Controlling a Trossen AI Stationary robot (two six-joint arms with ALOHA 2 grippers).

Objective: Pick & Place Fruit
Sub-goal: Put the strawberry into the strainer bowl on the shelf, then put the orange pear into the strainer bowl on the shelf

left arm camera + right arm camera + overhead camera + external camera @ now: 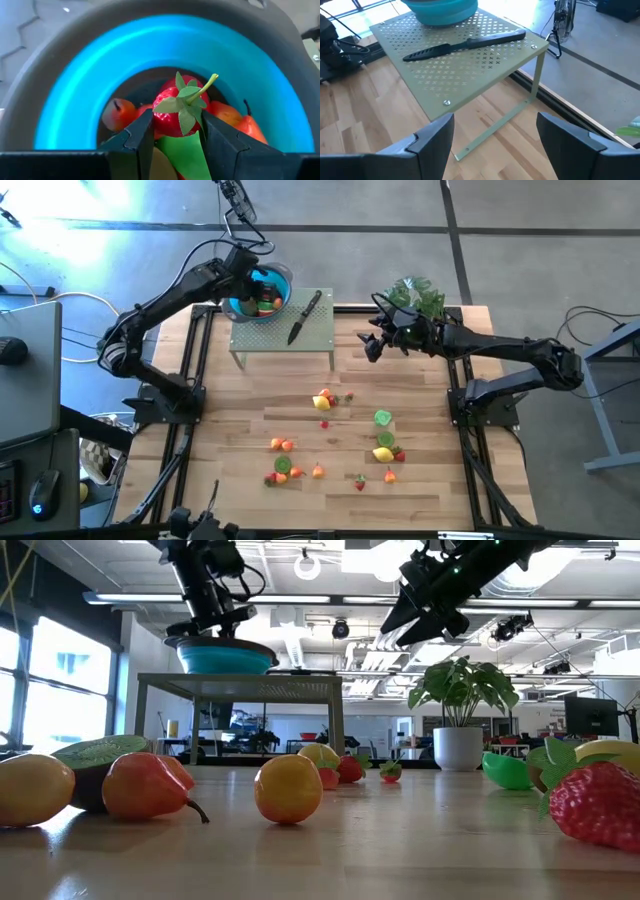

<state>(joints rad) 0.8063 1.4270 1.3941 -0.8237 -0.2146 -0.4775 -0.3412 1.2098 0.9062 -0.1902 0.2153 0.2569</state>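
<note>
Red strawberry (172,114) pinched in left pincer (175,131) over blue bowl (262,292) | risk: clings on release, bounces out | right pincer (495,131) open, idle near shelf (320,330)

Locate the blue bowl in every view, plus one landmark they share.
High view: blue bowl at back left, on the green shelf, under the left claw.
Low view: upper left, on the shelf.
Left wrist view: fills the picture.
Right wrist view: top edge.
Shared landmark: the shelf; the left wrist view lacks it.
</note>
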